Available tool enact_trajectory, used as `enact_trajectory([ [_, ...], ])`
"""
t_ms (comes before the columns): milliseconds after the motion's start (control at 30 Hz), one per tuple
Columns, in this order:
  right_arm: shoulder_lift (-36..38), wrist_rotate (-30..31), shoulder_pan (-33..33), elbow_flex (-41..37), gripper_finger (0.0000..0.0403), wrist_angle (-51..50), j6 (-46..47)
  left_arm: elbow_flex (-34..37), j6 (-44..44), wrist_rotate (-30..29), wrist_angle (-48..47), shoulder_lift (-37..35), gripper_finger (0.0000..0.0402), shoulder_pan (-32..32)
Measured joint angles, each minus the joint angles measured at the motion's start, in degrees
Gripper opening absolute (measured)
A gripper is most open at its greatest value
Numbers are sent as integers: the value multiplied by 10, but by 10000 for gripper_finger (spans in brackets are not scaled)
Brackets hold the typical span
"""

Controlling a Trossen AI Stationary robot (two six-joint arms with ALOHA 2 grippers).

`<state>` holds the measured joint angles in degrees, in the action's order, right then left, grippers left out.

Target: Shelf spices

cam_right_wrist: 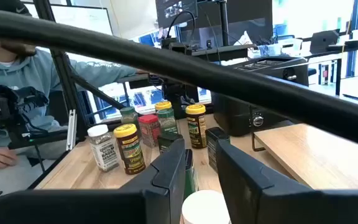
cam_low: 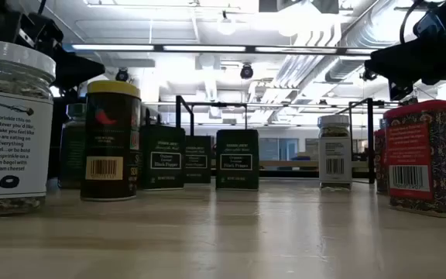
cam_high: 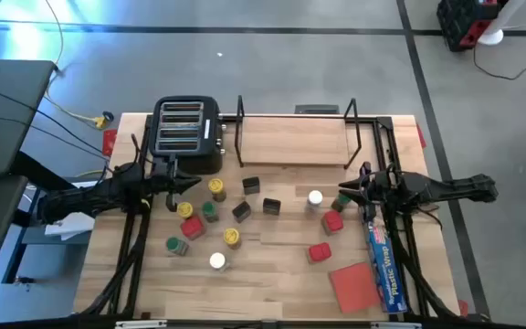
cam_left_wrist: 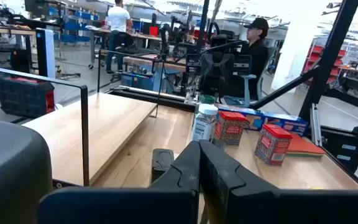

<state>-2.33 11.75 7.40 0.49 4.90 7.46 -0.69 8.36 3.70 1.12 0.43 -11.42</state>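
The spices stand scattered on the table's middle: yellow-lid jars [cam_high: 217,187], green-lid jars [cam_high: 209,211], white-lid jars [cam_high: 315,197], dark square tins [cam_high: 271,206] and red square tins [cam_high: 319,251]. The shelf [cam_high: 299,137], black rods on a light board, stands at the far edge with nothing on its board. My left gripper [cam_high: 190,181] [cam_left_wrist: 199,165] hovers shut in front of the toaster, beside a yellow-lid jar. My right gripper [cam_high: 341,189] [cam_right_wrist: 201,168] hovers open near the shelf's right end, pointing at the white-lid jar [cam_right_wrist: 204,208]. Neither touches anything.
A black toaster [cam_high: 185,132] stands left of the shelf. A flat red pad [cam_high: 352,283] and a long blue plastic-wrap box [cam_high: 383,260] lie at the near right. Bare wood shows at the near middle. People sit and stand at desks beyond the table.
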Motion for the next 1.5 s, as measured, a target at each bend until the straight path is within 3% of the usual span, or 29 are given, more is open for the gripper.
enact_trajectory([
  [1200,0,-2,0,0,85,0,0,0,9,0,1,0,1,0],
  [1367,0,-2,0,0,85,0,0,0,59,1,4,0,1,0],
  [1500,0,-2,0,0,85,0,0,0,158,6,42,0,1,0],
])
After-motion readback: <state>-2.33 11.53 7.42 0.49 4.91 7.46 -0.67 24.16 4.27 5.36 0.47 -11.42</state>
